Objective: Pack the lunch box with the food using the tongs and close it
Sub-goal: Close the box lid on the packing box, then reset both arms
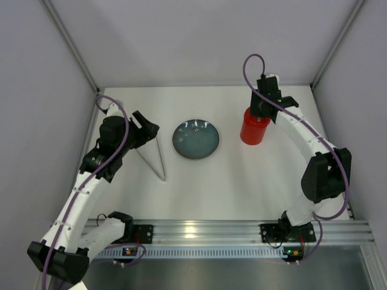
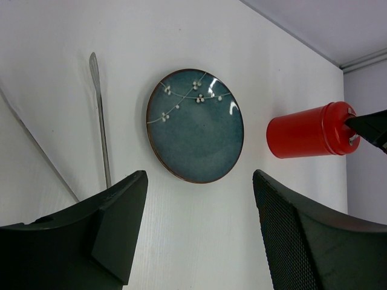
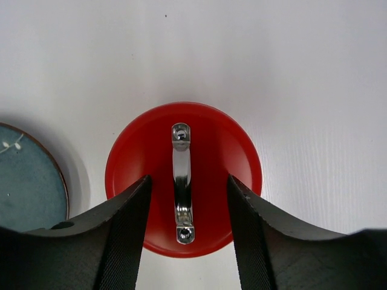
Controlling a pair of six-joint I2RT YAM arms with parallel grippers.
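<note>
The red lunch box stands upright at the back right with its red lid on it. The lid's silver handle runs between the jaws of my right gripper, which hovers straight above. The jaws stand open, with a gap on each side of the handle. The silver tongs lie flat on the table on the left. My left gripper hangs open and empty just beside them. No food shows in any view.
A dark blue-grey plate with a white blossom pattern lies between the tongs and the lunch box, nothing on it. White walls enclose the table at the back and both sides.
</note>
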